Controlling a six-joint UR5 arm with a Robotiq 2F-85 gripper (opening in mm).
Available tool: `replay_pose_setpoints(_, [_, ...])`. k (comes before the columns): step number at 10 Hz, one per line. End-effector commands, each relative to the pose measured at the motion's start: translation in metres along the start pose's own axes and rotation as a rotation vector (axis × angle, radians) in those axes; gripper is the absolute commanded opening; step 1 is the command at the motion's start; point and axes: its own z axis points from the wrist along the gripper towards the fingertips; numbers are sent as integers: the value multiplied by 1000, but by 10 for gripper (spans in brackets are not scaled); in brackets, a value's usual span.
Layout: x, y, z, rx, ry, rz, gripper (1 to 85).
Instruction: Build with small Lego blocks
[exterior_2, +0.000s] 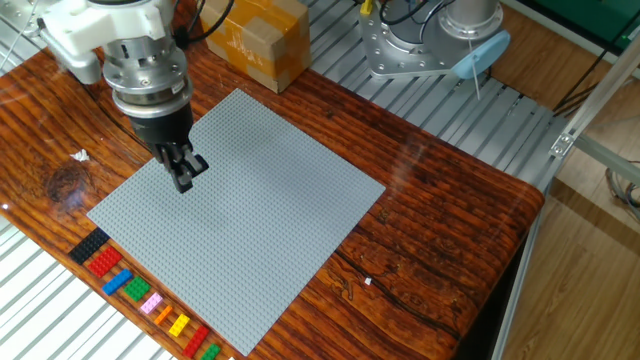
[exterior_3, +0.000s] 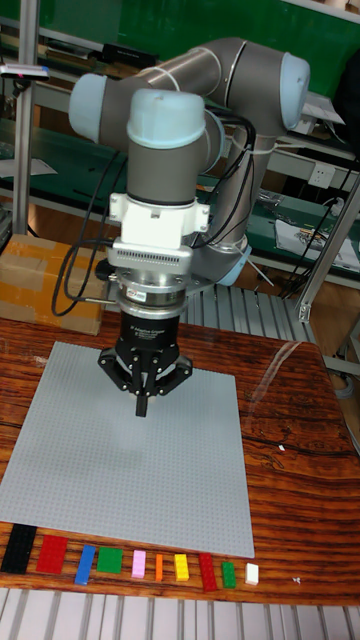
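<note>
Several small Lego blocks lie in a row along the table's front edge, below the grey baseplate. The row runs from a black block through red, blue, green, pink, orange, yellow and more. My gripper hangs well above the left-centre of the baseplate, well behind the row. Its fingers are shut into one dark tip, and I see nothing held between them.
A brown cardboard box stands behind the baseplate at the back left. The arm's metal base sits at the back on a ribbed aluminium surface. The wooden table's edge runs down the right side.
</note>
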Motion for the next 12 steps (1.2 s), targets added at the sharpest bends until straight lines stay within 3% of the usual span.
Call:
replay_pose_setpoints(1, [-21,-18,2,-37,-3,-82,10])
replay_pose_setpoints(3, [-34,-31,1,1,6,-101,10])
replay_pose_setpoints(4, [-39,-29,5,1,1,-104,10])
replay_pose_setpoints(6, [-41,-38,10,40,6,-107,10])
replay_pose_setpoints(7, [-37,-39,9,42,21,-85,10])
replay_pose_setpoints(8, [-35,-30,10,8,28,-40,10])
replay_pose_setpoints(10, [-35,-27,10,-2,29,38,10])
replay_pose_setpoints(12, [-35,-33,10,22,26,137,10])
